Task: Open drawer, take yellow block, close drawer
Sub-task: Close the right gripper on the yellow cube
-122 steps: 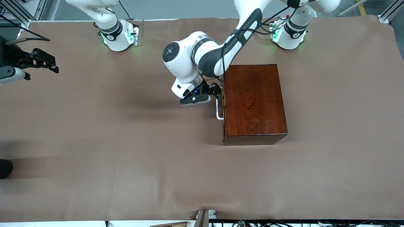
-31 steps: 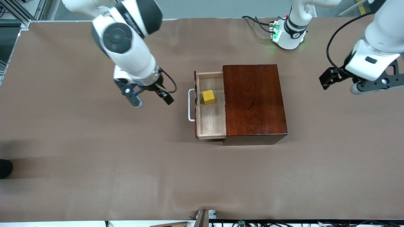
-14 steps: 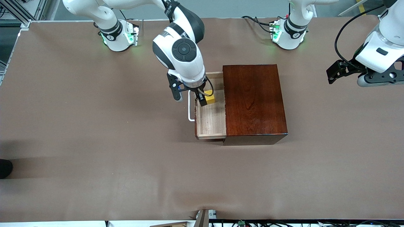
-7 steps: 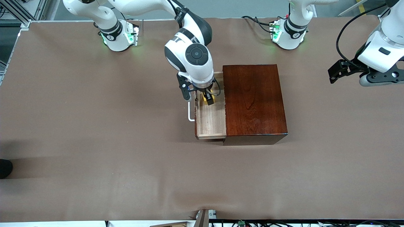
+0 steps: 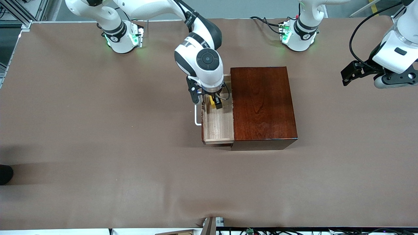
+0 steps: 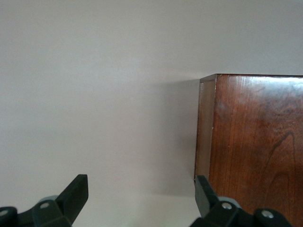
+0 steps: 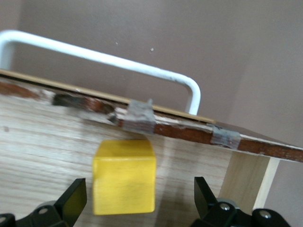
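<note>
The dark reddish-brown box [image 5: 263,104] has its drawer [image 5: 218,127] pulled out toward the right arm's end of the table, white handle [image 5: 197,116] leading. The yellow block [image 5: 212,103] sits on the drawer's pale floor. My right gripper [image 5: 210,101] is down in the drawer, open. In the right wrist view the yellow block [image 7: 124,176] lies between the two fingers of the right gripper [image 7: 140,197], with a gap on each side, close to the drawer front and handle [image 7: 142,71]. My left gripper [image 5: 361,77] waits open and empty over the cloth at the left arm's end.
A brown cloth [image 5: 114,147] covers the whole table. The left wrist view shows my left gripper [image 6: 141,191] above bare cloth, with a corner of the box [image 6: 255,142] beside it. Cables run by the left arm's base [image 5: 298,36].
My right gripper has come from its end of the table to over the drawer and lowered around the yellow block. The left arm went from the drawer handle up and away to its end of the table.
</note>
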Robot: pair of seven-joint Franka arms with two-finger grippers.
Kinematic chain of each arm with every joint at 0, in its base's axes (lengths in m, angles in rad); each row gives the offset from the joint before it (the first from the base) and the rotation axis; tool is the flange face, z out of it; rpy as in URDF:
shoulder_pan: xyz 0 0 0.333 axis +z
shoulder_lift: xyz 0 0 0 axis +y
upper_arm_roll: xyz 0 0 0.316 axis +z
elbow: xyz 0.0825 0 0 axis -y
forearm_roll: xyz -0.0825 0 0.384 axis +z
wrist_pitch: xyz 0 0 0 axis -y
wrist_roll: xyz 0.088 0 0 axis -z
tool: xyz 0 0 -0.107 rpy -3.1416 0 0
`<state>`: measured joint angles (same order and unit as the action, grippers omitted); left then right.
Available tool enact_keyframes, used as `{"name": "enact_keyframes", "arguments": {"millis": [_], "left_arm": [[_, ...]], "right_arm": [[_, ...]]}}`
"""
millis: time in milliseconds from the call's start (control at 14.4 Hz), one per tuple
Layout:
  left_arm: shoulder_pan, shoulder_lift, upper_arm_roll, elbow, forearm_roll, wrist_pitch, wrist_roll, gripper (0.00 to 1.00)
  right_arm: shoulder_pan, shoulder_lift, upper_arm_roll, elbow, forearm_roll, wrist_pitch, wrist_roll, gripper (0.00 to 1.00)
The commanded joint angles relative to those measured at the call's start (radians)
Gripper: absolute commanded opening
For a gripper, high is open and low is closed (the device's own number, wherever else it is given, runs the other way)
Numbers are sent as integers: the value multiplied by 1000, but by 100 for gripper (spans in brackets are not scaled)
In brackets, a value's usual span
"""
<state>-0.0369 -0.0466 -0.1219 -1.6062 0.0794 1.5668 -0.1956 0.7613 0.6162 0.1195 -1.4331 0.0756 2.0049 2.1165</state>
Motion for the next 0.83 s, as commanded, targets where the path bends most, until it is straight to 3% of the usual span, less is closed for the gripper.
{"name": "enact_keyframes", "arguments": {"millis": [0,69,278,347,764], "left_arm": [[20,-29,-10,-20,-24,-5,27,100],[20,-29,-10,-20,-24,-7,27,100],[25,-30,-10,-20,-24,-7,27,100],[34,-30,-10,-20,-24,-7,27,100],[51,-30,-10,-18,-41,-5,48,100]], "right_arm": [[26,26,-9,22,-8,-6,34,100],[27,30,-11,22,-11,-8,33,90],[30,28,-11,26,-71,-9,5,32],[30,28,-9,30,-73,-6,16,1],[20,27,-9,86,-71,-15,16,0]]}}
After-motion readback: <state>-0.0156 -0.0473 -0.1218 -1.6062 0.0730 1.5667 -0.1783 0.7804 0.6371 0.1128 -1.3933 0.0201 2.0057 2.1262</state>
